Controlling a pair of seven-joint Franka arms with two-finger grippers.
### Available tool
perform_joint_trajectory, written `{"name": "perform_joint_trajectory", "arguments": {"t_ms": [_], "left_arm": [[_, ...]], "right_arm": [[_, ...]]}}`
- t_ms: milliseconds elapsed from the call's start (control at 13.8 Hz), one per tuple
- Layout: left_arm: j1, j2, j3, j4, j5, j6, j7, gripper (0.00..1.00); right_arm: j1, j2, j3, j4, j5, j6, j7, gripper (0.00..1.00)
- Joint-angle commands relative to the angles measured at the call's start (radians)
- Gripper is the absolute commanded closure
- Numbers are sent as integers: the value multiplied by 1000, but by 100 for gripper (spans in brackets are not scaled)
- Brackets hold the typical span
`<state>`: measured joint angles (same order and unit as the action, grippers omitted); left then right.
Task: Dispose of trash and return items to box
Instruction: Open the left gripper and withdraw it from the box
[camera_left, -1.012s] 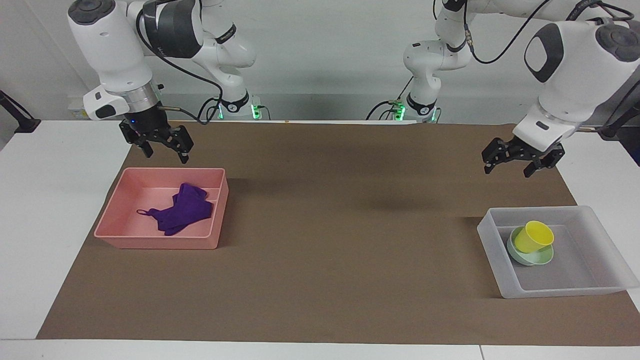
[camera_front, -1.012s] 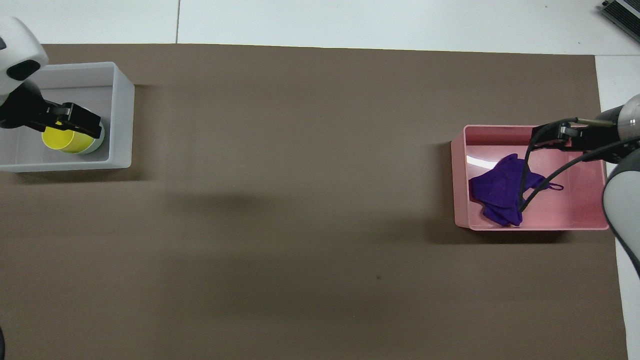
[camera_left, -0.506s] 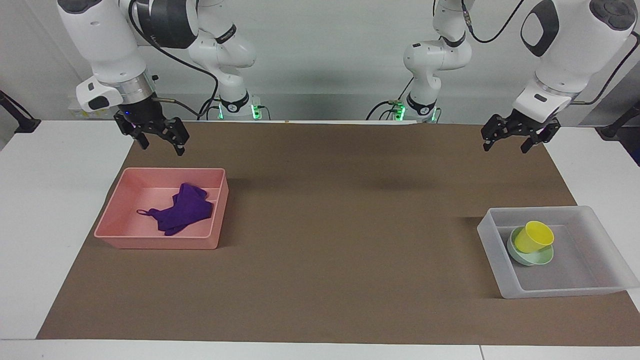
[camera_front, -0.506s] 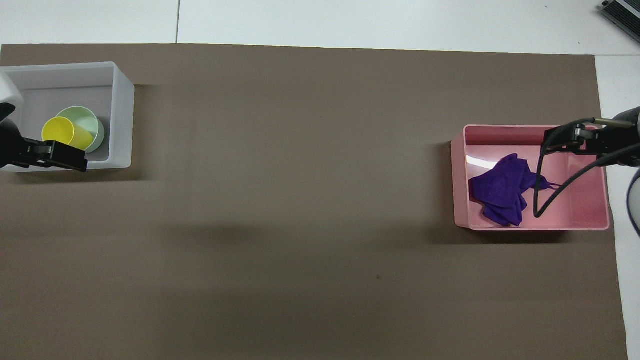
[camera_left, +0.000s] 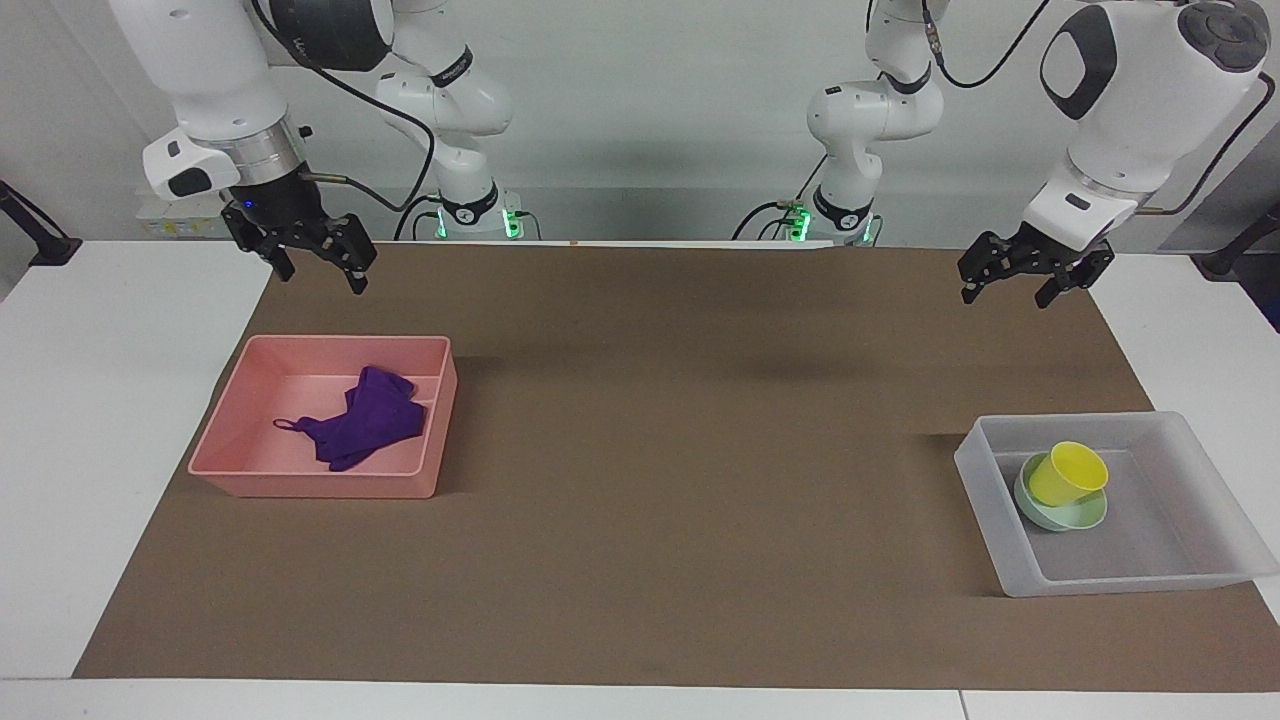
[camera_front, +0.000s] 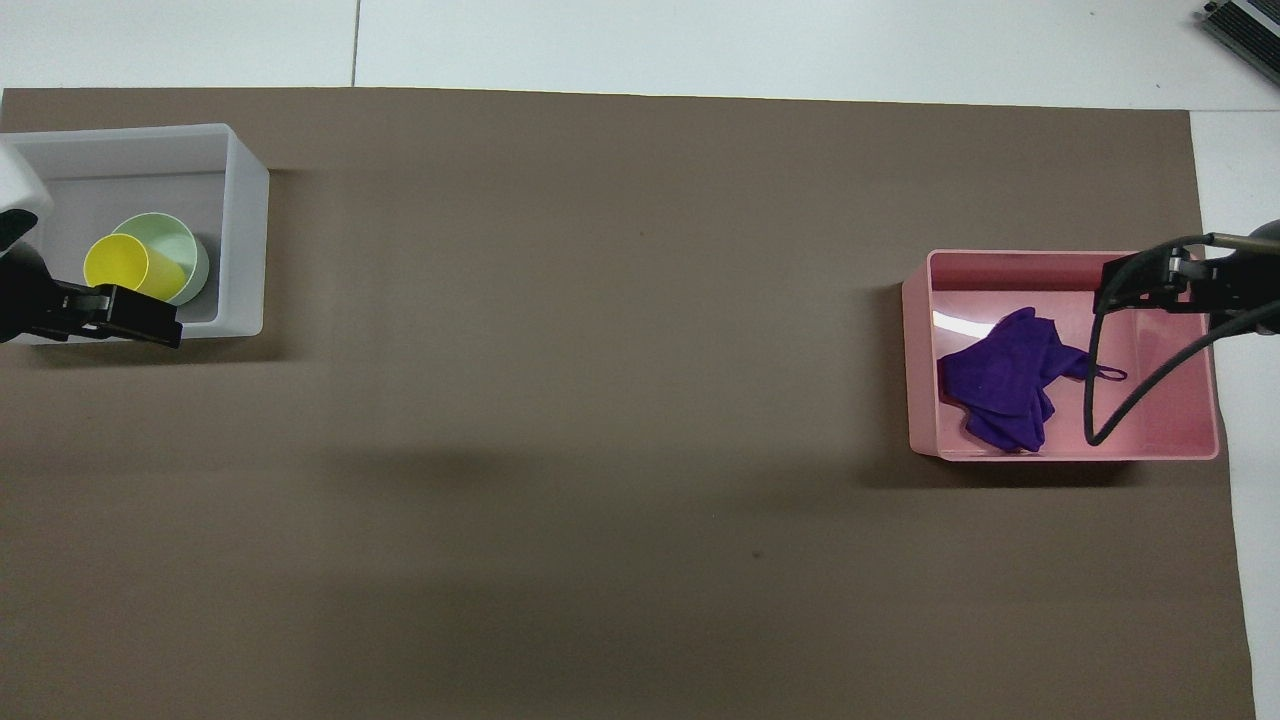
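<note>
Left gripper fingers spread, empty, over brown mat. Right gripper likewise. Purple rag in pink tray; yellow cup, green bowl in box.

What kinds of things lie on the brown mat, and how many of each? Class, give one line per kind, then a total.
Trays: 2, pink tray, frosted white tray
Cloths: 1, purple rag
Cups: 1, yellow cup
Bowls: 1, mint-green bowl
Total: 5
</note>
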<state>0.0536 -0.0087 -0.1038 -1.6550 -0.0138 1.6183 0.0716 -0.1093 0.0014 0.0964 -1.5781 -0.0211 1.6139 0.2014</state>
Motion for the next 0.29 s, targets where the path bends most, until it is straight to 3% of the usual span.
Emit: {"name": "perform_joint_trajectory", "arguments": {"t_ms": [0,217], "left_arm": [[15,-19,4,-16,-17,5,-6,0],[15,-17,6,-14,-17,6,-1,0]], "right_arm": [[-4,9,3,21,3,-20,-25,0],[-4,8,3,20,4,-20,-25,0]]}}
